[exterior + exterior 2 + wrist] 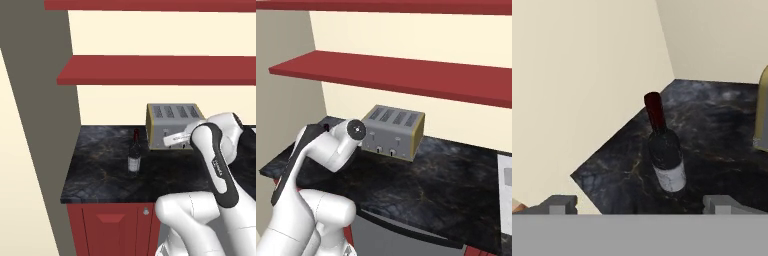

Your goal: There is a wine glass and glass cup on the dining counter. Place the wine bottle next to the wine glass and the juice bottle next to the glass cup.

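The gripper is spread wide and holds nothing; its two grey fingertips rise far apart at the bottom of the hand view. Straight ahead of the gap between them, and not touching either tip, stands the wine bottle, upright on a black marbled worktop, its dark red neck up and its pale label facing the gripper. In the left base view the bottle stands alone near the middle of the worktop, to the left of the arm's elbow. Beyond the bottle and off to the gripper's right sits a silver four-slot toaster against the cream wall. Red cabinet doors lie under the worktop, and two red shelves run along the wall above.
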